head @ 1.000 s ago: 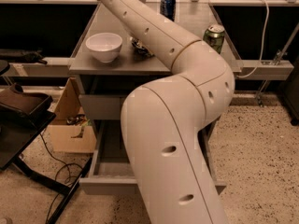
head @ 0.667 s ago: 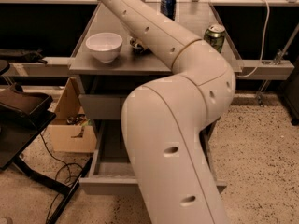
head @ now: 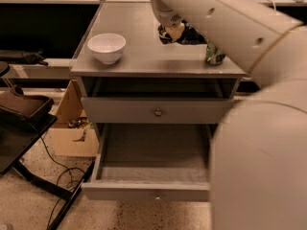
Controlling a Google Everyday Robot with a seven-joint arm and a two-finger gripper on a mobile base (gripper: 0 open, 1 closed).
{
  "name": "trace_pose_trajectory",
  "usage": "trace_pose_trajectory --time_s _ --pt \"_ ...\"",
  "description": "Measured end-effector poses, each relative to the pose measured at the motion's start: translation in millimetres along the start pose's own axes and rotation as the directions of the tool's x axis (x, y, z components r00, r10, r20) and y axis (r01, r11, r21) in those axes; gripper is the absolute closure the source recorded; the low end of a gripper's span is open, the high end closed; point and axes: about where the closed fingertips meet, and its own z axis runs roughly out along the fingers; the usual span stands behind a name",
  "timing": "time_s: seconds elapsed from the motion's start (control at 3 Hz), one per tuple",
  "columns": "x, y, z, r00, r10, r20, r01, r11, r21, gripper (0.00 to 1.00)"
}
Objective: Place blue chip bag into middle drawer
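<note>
Nearest the camera, the robot's pale arm [head: 259,143] fills the right side and hides the right end of the middle drawer [head: 144,190]. That drawer stands pulled out toward the camera, and the part of its grey floor that shows is bare. Its small round knob [head: 157,196] sits on the low front edge. Just behind and above it is the upper drawer front [head: 124,110], shut flat, and above that a dark open slot under the cabinet top [head: 139,61]. On the top, a white bowl [head: 107,47] sits near the left front corner and a green can [head: 214,54] near the right front edge, partly behind the arm. Farther back, the blue chip bag [head: 190,34] is held above the top with its long axis running left to right. The gripper [head: 171,28] is raised above the top at the bag's left end and meets it as seen from here. It is clamped on the bag. The coming move turns on one relation: the open drawer lies below the bag and toward the camera, so the bag must come forward over the front edge of the top and then down. By count there is one arm, one bag, one bowl, two cans, and two knobbed drawer fronts, one of them open. A cardboard box [head: 72,133] sits on the floor to the left.
</note>
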Motion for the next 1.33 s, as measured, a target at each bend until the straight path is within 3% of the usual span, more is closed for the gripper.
trace_pose_trajectory --time_s 0.33,0.67,1.0,1.33 --pt "0.8 74.5 -74.2 0.984 0.146 0.106 -0.153 0.9863 0.062 1.00" --pt "-35.7 121.0 -121.0 0.959 0.145 0.244 -0.182 0.9735 0.138 1.00" --pt "-92.7 170.8 -103.7 0.910 0.141 0.389 -0.200 0.9726 0.118 1.00" --pt "-177.7 231.4 -22.5 0.737 0.259 0.624 -0.304 0.9519 -0.036 1.00"
